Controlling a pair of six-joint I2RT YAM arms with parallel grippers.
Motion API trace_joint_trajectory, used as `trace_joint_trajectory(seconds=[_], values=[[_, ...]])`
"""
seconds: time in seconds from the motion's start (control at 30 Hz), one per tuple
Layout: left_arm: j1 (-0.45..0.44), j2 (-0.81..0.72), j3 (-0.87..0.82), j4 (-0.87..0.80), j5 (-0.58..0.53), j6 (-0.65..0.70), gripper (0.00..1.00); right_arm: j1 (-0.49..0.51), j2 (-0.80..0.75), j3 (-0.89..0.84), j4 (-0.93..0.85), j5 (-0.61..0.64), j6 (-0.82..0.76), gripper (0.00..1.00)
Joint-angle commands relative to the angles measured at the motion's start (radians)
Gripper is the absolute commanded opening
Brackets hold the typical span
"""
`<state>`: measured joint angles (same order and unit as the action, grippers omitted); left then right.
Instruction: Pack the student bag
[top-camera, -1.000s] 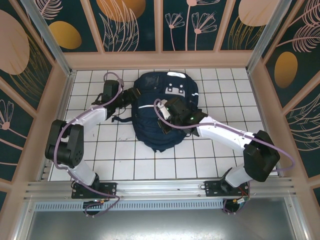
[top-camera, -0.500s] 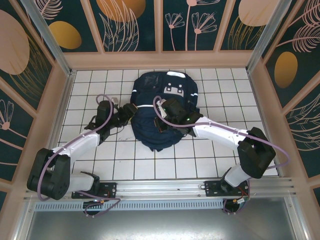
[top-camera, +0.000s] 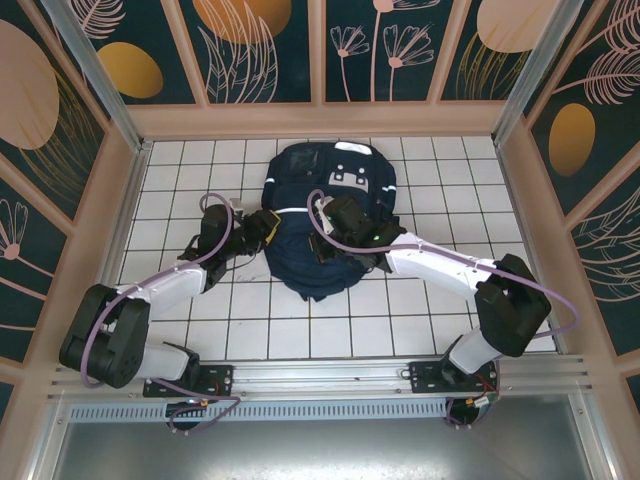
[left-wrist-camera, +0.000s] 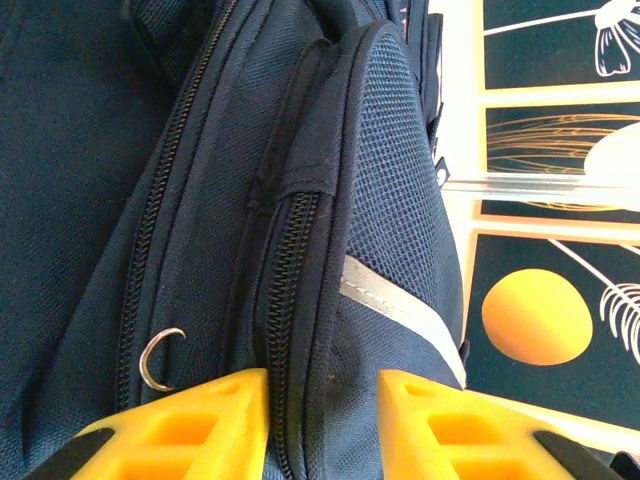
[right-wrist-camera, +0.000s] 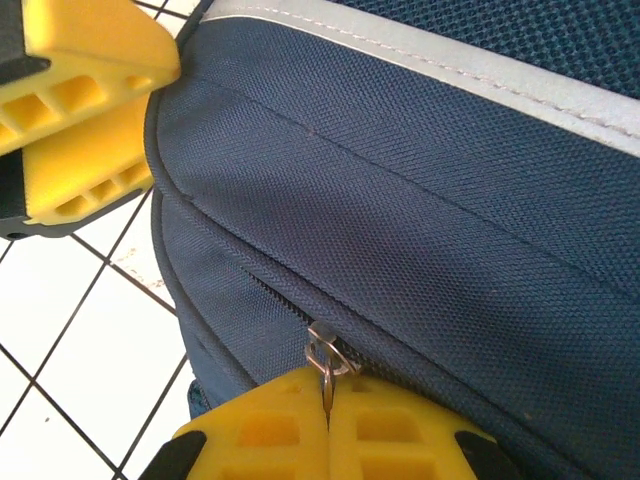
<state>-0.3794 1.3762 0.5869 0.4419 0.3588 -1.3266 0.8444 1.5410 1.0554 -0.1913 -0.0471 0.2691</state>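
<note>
White tiles with dark grout cover the table (top-camera: 250, 330), and wall panels (top-camera: 260, 50) painted with pale flowers and orange ovals on dark teal close it in on three sides. From above, we see the student bag (top-camera: 295, 270) lying flat on the tiles, a little toward 12 o'clock from the table's middle. Its end with the white and grey patches (top-camera: 352, 180) points to about 12 o'clock, and its rounded end to 6 o'clock. A thin white stripe (top-camera: 290, 212) crosses it from 9 to 3 o'clock.

The left arm reaches in from 7 o'clock, and the left gripper (top-camera: 262, 222) sits against the bag's 9 o'clock edge. In the left wrist view its yellow fingers (left-wrist-camera: 200, 420) stand partly apart, one on each side of a closed zipper (left-wrist-camera: 290, 300) that runs up the bag's side. Fabric fills the gap between them, but we cannot tell whether they press it or merely straddle it. A small metal ring (left-wrist-camera: 160, 360) hangs on a second zipper line at about 10 o'clock from that gap.

The right arm comes in from 4 o'clock and lies across the bag's middle. In the right wrist view the right gripper (right-wrist-camera: 328, 385) has its two yellow fingers pressed together, clamping the metal zipper pull (right-wrist-camera: 322, 355) where it leaves the bag's seam. A yellow finger of the left gripper shows at 10 o'clock there, near the bag's curved edge.
</note>
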Motion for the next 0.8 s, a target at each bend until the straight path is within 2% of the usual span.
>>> trace_joint_trajectory(seconds=[0.0,0.17,0.23,0.33,0.53,0.77], values=[[-0.011,0.018,-0.003,0.048,-0.003,-0.025,0.26,0.003,-0.013,0.034,-0.003,0.035,-0.001,0.0],[-0.01,0.023,-0.004,0.039,-0.035,0.004,0.09,0.002,-0.043,0.023,-0.097,0.162,-0.019,0.0],[-0.01,0.021,-0.005,0.034,-0.048,0.013,0.07,0.001,-0.059,0.013,-0.136,0.214,-0.021,0.0],[-0.01,0.019,-0.007,0.02,-0.071,0.029,0.05,-0.016,-0.094,-0.012,-0.176,0.286,-0.02,0.0],[-0.009,0.017,-0.004,0.003,-0.097,0.057,0.02,-0.134,-0.136,-0.043,-0.233,0.289,-0.023,0.0],[-0.001,0.002,-0.007,-0.02,-0.119,0.076,0.0,-0.219,-0.16,-0.043,-0.259,0.326,-0.072,0.0]])
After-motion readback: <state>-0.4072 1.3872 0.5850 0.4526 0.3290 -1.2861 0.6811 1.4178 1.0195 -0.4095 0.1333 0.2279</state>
